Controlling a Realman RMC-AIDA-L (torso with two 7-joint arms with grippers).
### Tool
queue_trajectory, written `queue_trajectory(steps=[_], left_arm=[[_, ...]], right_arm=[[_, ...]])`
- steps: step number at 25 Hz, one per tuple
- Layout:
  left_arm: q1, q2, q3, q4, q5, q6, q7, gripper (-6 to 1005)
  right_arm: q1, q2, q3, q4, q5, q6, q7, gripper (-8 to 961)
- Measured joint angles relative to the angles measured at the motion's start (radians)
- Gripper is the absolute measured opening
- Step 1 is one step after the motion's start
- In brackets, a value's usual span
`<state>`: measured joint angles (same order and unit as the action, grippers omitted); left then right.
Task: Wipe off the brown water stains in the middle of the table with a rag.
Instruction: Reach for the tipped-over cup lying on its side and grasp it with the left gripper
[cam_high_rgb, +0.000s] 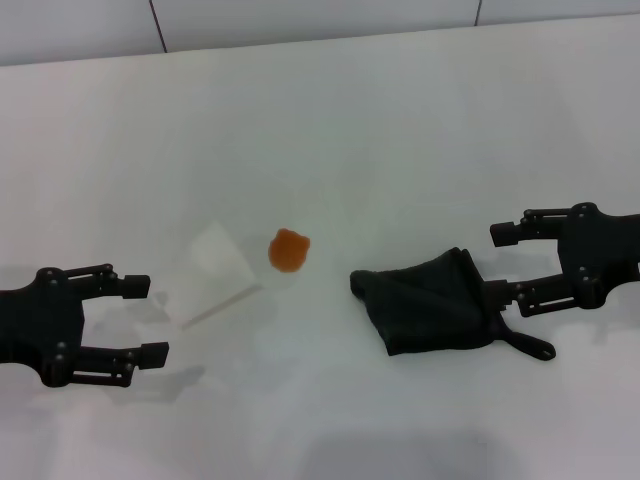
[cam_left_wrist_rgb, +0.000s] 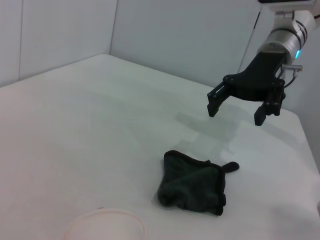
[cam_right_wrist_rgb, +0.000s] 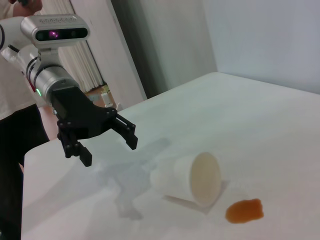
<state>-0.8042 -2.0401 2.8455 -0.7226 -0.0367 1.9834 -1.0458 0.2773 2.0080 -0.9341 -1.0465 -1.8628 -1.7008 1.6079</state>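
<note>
**On the table: rag waited by the right gripper**

Left gripper hovered, fingers apart. Paper cup lay tipped beside the brown water stains. Then the rag: soft, light, best pinched at its bunched folds. Right gripper hung spread beside it.

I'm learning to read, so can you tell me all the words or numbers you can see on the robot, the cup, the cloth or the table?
Camera housing on the left arm's wrist: a line of small lettering along its top edge, too blurred to read.
Paper cup: no writing visible.
Rag: no writing visible.
Table: no writing visible.
Left gripper and right gripper: no writing visible.
</note>
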Motion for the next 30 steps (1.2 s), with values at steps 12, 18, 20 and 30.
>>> queue_trajectory(steps=[12, 18, 20, 30], left_arm=[[0.001, 0.0, 0.0, 0.0, 0.0, 0.0, 0.0, 888], [0.002, 0.0, 0.0, -0.003, -0.006, 0.001, -0.001, 887], [0.002, 0.0, 0.0, -0.007, -0.006, 0.002, -0.003, 887], [-0.064, 0.021, 0.001, -0.139, 0.022, 0.032, -0.121, 887]], right_arm=[[-0.003, -0.001, 0.014, 0.0, -0.003, 0.004, 0.001, 840], [-0.003, -0.002, 0.014, 0.0, -0.003, 0.004, 0.001, 840], [-0.003, -0.002, 0.014, 0.0, -0.003, 0.004, 0.001, 840], [-0.001, -0.002, 0.014, -0.001, -0.003, 0.004, -0.001, 840]])
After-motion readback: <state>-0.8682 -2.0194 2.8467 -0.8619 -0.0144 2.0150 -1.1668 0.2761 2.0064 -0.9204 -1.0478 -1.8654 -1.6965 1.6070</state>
